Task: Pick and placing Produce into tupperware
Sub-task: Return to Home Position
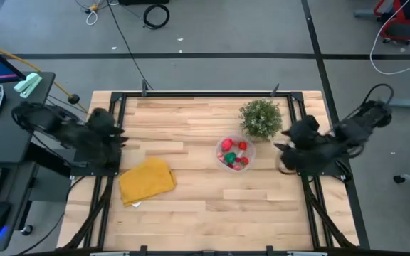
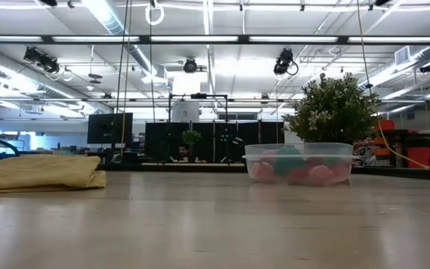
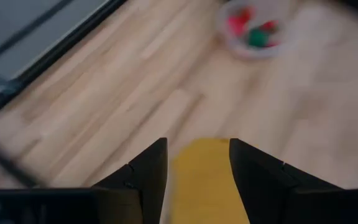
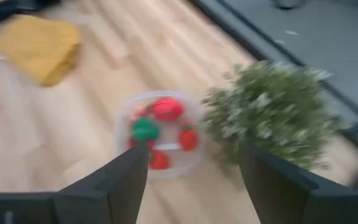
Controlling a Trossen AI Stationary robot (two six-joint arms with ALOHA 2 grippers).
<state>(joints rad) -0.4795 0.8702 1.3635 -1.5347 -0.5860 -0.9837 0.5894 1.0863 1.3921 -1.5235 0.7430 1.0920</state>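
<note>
The clear round tupperware (image 1: 233,153) stands on the table right of centre, holding the produce (image 4: 166,109): red, pink and one green piece (image 4: 145,130). It also shows in the low view (image 2: 298,162) and the left wrist view (image 3: 253,31). My left gripper (image 3: 197,163) is open, raised over the table's left edge, with nothing between its fingers. My right gripper (image 4: 194,165) is open, raised over the table's right edge, looking down at the container.
A bushy green potted plant (image 1: 260,118) stands just behind and right of the tupperware. A folded yellow cloth (image 1: 146,180) lies left of centre. Bare wood spreads across the table's near half. Black frame rails run along the table's sides.
</note>
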